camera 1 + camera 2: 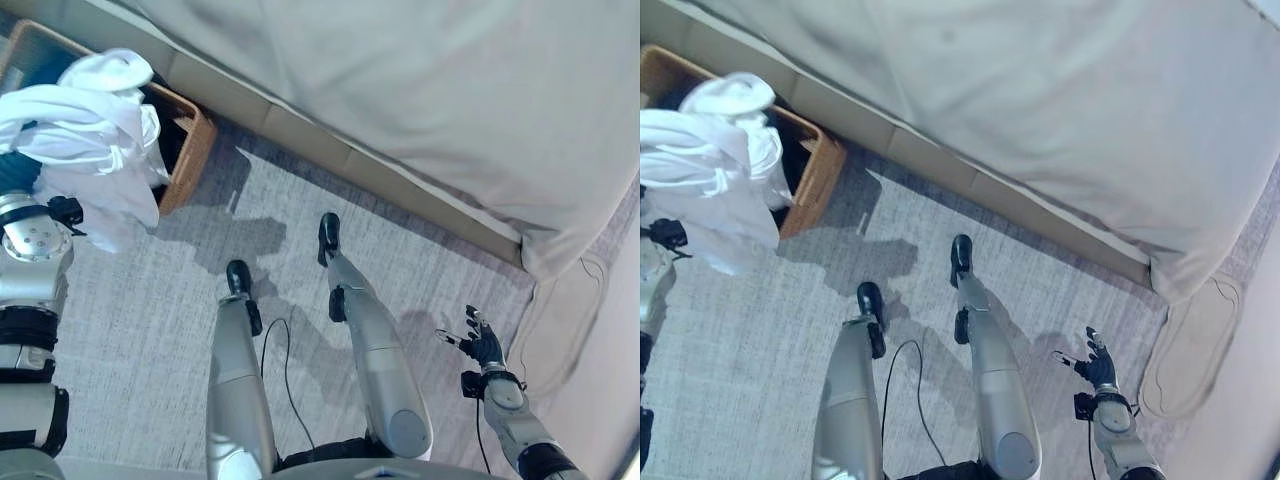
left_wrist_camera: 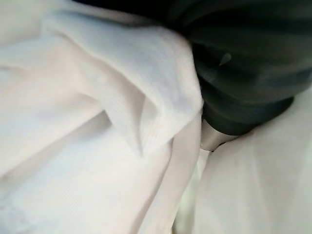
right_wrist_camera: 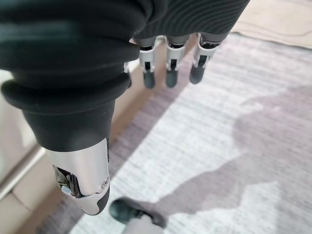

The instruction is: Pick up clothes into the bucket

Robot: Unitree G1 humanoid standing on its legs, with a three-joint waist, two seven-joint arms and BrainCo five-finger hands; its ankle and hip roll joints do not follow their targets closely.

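A bundle of white clothes [image 1: 95, 140] hangs bunched at the far left of the scene, draped over the end of the robot's left arm and partly overlapping the near right corner of a woven brown basket [image 1: 190, 150] that stands on the grey carpet [image 1: 150, 310]. The basket sits just beside the base of a bed covered by a pale sheet [image 1: 450, 90], which runs across the far side from left to right. Some of the white cloth lies above the basket's dark opening, while the rest hangs down outside its near wall, over the carpet.

The left hand [image 2: 253, 73] shows in its wrist view as a dark ribbed cover with a short silver piece below it, white folds pressed close all round it — its fingers are buried in the cloth, so I cannot tell whether they are curled or straight.

The right hand [image 1: 480, 342] hangs low at the near right, above the carpet and well apart from the clothes and the basket. Its fingers [image 3: 170, 73] are straight and loosely spread with the thumb set apart — it holds nothing. A pale mat [image 1: 1190, 345] lies on the floor at the right, near the corner of the bed
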